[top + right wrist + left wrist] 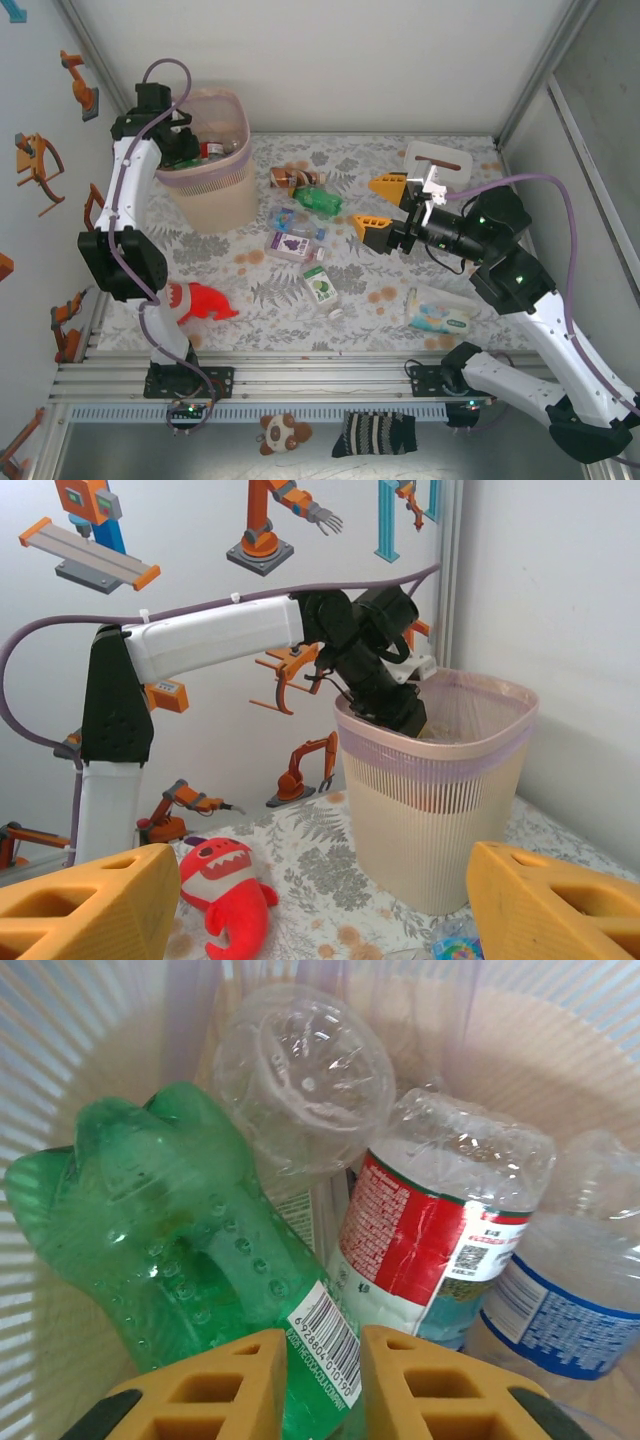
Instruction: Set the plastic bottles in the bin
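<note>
Slotted pink-beige bin (440, 810) — dimpled green bottle (170, 1230) inside, left fingers (200, 1395) slightly apart above; right fingers (90, 900) apart, empty

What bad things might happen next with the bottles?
Inside the bin, the left fingers are slightly open right at a green bottle. If they pinch it, lifting might drag it back out. The left arm reaches over the bin's rim and might tip it. The loose green bottle on the table lies sideways and may roll when the open right fingers grab it.
</note>
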